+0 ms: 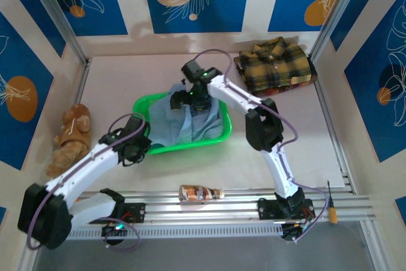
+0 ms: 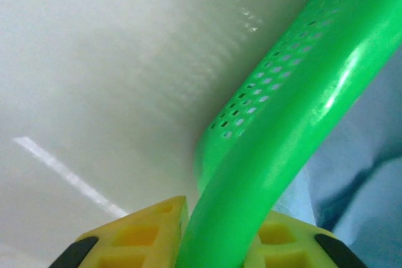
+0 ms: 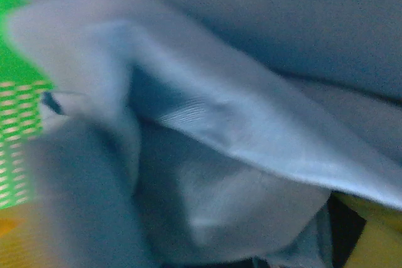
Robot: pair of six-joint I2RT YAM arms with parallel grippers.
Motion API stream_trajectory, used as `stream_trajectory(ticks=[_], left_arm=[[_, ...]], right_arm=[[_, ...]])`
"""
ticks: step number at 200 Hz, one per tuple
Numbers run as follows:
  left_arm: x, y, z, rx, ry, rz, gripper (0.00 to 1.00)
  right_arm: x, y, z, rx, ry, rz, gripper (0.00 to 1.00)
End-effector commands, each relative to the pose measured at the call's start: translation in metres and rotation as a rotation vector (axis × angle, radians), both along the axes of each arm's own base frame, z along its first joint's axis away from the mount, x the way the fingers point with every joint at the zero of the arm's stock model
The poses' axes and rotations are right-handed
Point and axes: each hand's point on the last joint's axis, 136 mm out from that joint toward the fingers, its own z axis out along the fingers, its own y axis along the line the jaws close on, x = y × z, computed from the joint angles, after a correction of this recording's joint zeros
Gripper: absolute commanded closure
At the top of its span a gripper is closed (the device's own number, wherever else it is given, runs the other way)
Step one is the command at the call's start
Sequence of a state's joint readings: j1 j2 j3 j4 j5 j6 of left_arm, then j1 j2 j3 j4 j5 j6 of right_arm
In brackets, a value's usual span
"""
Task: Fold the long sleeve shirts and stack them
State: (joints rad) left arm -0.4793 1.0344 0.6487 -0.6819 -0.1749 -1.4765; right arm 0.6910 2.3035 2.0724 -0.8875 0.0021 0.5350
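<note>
left gripper (image 1: 136,148): sitting at the left edge of the green basket (image 1: 190,146). its two yellow fingers (image 2: 141,238) are standing close together and clamping the basket's rim, which is running up between them in the left wrist view. one finger is lying outside the perforated wall, over the white table (image 1: 127,74); the other is lying inside, just beside blue cloth.

right gripper (image 1: 193,99): hanging over the middle of the basket and pressing down into the blue shirt (image 1: 168,125). in the right wrist view its fingers (image 3: 370,236) are standing wide apart at the two bottom corners. soft folds of the shirt are bulging between them, and no fold is being pinched.

blue shirt: lying crumpled inside the basket, filling most of it. the basket wall is standing between this shirt and the left gripper's outer finger.

plaid shirt (image 1: 276,65): lying folded, collar uppermost, at the far right corner of the table, well apart from the basket.

surroundings: the right arm is reaching in an arc from the near right, crossing over the table beside the basket's right side. a teddy bear (image 1: 71,134) is lying at the left edge of the table, near the left arm. a bottle (image 1: 202,192) is lying on its side at the near edge, between the two arm bases. a screwdriver (image 1: 331,204) with an orange handle is resting on the rail at the near right.
</note>
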Motion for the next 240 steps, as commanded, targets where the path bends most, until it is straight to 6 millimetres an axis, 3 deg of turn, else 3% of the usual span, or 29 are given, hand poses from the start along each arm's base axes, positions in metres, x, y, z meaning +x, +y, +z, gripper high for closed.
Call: stream_trajectory(ticks=[1, 7, 17, 27, 40, 55, 80, 97, 113, 128, 148, 166, 181, 206, 240], left_arm=[[-0.012, 0.02, 0.006, 0.005, -0.044, 0.251, 1.0], [-0.014, 0.019, 0.008, 0.001, -0.056, 0.258, 1.0], [-0.015, 0.018, 0.009, -0.002, -0.067, 0.269, 1.0], [-0.017, 0.018, 0.008, 0.002, -0.064, 0.282, 1.0], [-0.019, 0.021, 0.007, 0.0, -0.068, 0.316, 1.0], [-0.018, 0.028, 0.009, 0.002, -0.092, 0.375, 1.0], [-0.005, 0.038, 0.017, -0.011, -0.128, 0.47, 1.0], [0.01, 0.044, 0.025, -0.021, -0.141, 0.55, 1.0], [0.031, 0.051, 0.034, -0.049, -0.169, 0.64, 1.0], [0.047, 0.061, 0.044, -0.075, -0.189, 0.747, 1.0], [0.069, 0.079, 0.057, -0.069, -0.193, 0.867, 1.0], [0.082, 0.093, 0.059, -0.072, -0.175, 0.983, 1.0], [0.096, 0.104, 0.057, -0.086, -0.185, 1.055, 1.0], [0.112, 0.117, 0.056, -0.078, -0.144, 1.138, 1.0], [0.106, 0.14, 0.052, 0.001, -0.074, 1.257, 1.0]], right_arm=[[-0.014, -0.003, -0.031, -0.14, 0.025, -0.057, 0.11], [-0.018, -0.001, -0.035, -0.149, 0.023, -0.062, 0.2], [-0.021, 0.004, -0.036, -0.135, 0.022, -0.072, 0.45], [-0.024, 0.012, -0.028, -0.094, 0.018, -0.066, 0.65], [-0.024, 0.023, 0.003, -0.001, -0.01, -0.049, 0.84], [-0.023, 0.026, 0.058, 0.101, -0.087, -0.029, 1.0], [-0.03, 0.015, 0.17, 0.303, -0.223, 0.022, 1.0], [-0.043, -0.011, 0.242, 0.397, -0.3, 0.04, 1.0], [-0.057, -0.045, 0.29, 0.433, -0.362, 0.029, 1.0], [-0.069, -0.083, 0.316, 0.441, -0.387, -0.017, 1.0], [-0.08, -0.137, 0.318, 0.411, -0.364, -0.124, 1.0], [-0.091, -0.183, 0.293, 0.347, -0.311, -0.228, 1.0], [-0.103, -0.209, 0.268, 0.322, -0.259, -0.298, 1.0], [-0.124, -0.221, 0.221, 0.301, -0.144, -0.337, 1.0], [-0.134, -0.215, 0.16, 0.258, 0.012, -0.344, 1.0]])
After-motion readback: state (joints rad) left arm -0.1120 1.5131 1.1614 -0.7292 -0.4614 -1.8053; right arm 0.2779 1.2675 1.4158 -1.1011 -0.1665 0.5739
